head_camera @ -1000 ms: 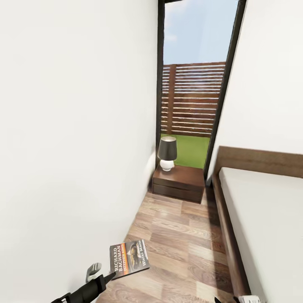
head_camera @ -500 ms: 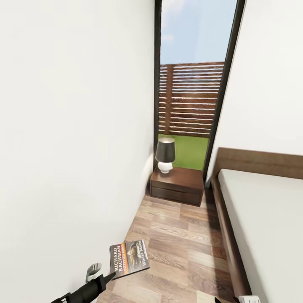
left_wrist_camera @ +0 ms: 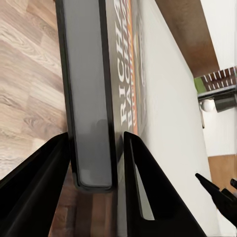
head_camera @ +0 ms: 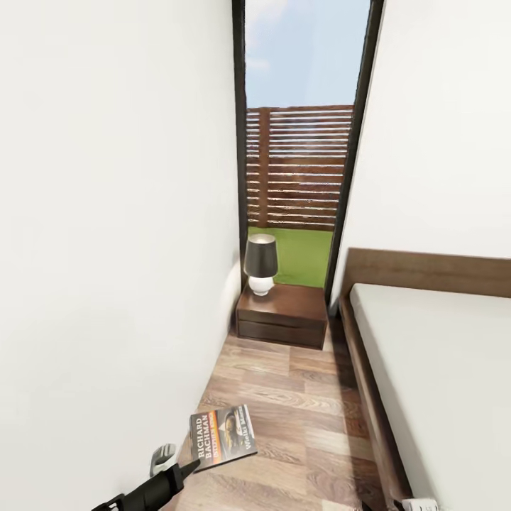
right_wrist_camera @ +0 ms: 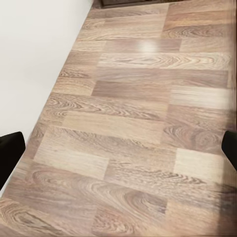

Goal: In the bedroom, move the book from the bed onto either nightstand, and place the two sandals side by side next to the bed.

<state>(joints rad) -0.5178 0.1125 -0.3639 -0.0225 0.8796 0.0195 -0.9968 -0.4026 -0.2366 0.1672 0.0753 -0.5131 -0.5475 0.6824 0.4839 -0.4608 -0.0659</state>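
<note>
Head view: the robot is facing a narrow aisle of grey-brown wood-plank floor [head_camera: 298, 419] between a white wall [head_camera: 106, 248] at 9 o'clock and the large low bed with off-white mattress and dark brown frame [head_camera: 440, 369] at 3 o'clock. At 12 o'clock, at the aisle's far end, the low dark brown two-drawer nightstand [head_camera: 282, 316] is standing below a tall dark-framed window [head_camera: 301, 142], and a small lamp with a dark shade and white base [head_camera: 260, 264] is resting on its top, toward the wall side. At 7 o'clock the black left gripper [head_camera: 186, 468] is holding the thin paperback book with orange-red stripes and white lettering [head_camera: 222, 437] by its near edge, cover up, above the floor and well short of the nightstand.

Left wrist view: the left gripper [left_wrist_camera: 95, 163] is clamping its two black fingers [left_wrist_camera: 42, 173] onto the book [left_wrist_camera: 106, 74], one on each face, with the grey page edge between them and the lettered front cover running away at 12 o'clock; the mattress is lying beyond it.

Right wrist view: the right gripper [right_wrist_camera: 118, 153] is hanging over the bare plank floor [right_wrist_camera: 138, 123], its dark fingertips [right_wrist_camera: 10, 153] sitting at opposite edges, spread wide with nothing between them. The white wall [right_wrist_camera: 34, 49] is at 10 o'clock.
</note>
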